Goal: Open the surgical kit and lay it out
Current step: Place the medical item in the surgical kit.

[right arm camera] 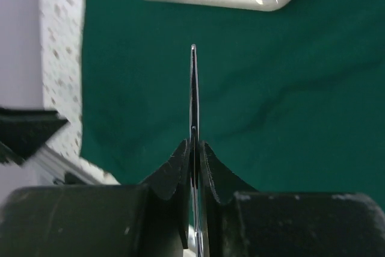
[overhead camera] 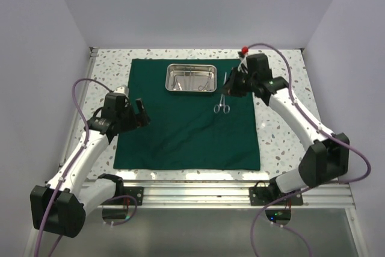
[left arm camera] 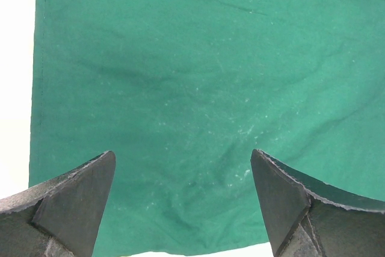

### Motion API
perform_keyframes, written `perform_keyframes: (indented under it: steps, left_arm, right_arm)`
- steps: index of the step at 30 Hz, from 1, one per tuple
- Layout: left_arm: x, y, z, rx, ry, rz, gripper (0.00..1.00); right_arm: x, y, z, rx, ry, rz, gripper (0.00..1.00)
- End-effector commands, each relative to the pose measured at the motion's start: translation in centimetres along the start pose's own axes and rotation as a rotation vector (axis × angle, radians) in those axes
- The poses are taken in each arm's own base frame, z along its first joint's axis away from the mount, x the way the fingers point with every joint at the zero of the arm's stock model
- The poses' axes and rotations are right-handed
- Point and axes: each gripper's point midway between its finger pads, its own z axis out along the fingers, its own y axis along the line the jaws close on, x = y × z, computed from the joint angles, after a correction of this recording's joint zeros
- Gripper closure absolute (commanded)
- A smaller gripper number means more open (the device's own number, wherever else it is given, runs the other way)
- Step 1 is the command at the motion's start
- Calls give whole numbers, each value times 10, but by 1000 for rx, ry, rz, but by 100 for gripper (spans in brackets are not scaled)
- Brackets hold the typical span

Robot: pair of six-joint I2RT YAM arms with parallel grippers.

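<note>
Top external view: you have the dark green cloth (overhead camera: 180, 136) spread flat as a square on the speckled desk (overhead camera: 111, 70). The steel tray (overhead camera: 191, 65) sits on its far middle with a few small steel pieces (overhead camera: 192, 80) inside. Your right claw (overhead camera: 229, 84) is just beside the tray's right end, above the cloth. A scissor-handled clamp (overhead camera: 222, 105) shows right at that claw's tips, ring handles toward the arms' bases (from here you cannot tell whether it lies on the cloth or hangs in the grip). Your left claw (overhead camera: 142, 114) hovers over the cloth's left part, well apart from tray and clamp, with its fingers spread. Nothing stands between it and the cloth.

Left wrist view: you see only cloth (left arm camera: 198, 76) between and beyond the two dark fingertips (left arm camera: 90, 179). It is lightly creased, with its left hem and a hem at the bottom of frame showing against the washed-out pale desk. The left claw (left arm camera: 182, 156) is wide open and holds nothing.

Right wrist view: your right claw (right arm camera: 194, 148) is pinched tight on a slim steel instrument (right arm camera: 193, 88), seen edge-on, so its kind is unclear. Its tip points toward the tray (right arm camera: 210, 1), which lies ahead across bare cloth (right arm camera: 289, 100), apart from the tip. Desk (right arm camera: 60, 58) shows past the cloth's edge at left.
</note>
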Motion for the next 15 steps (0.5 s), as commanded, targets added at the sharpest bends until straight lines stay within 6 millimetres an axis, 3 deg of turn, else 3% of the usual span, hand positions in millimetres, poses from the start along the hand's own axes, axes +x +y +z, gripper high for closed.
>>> perform_keyframes:
  steps: [1, 3, 6, 9, 15]
  left_arm:
    - [-26, -7, -2, 18, -81, 43, 1]
    - [-26, -7, 1, 18, -83, 45, 1]
    - [-23, -5, 5, 16, -76, 43, 1]
    - [-21, -4, 6, 16, -77, 40, 1]
    - [-22, -5, 2, 19, -84, 46, 1]
  right_arm:
    - [65, -15, -17, -21, 167, 12, 100]
    - [99, -32, -17, -5, 261, 21, 100]
    - [133, -51, -13, 14, 366, 6, 100]
    - [153, -71, -7, 57, 443, -18, 100]
    - [168, -103, 2, 173, 501, -70, 100]
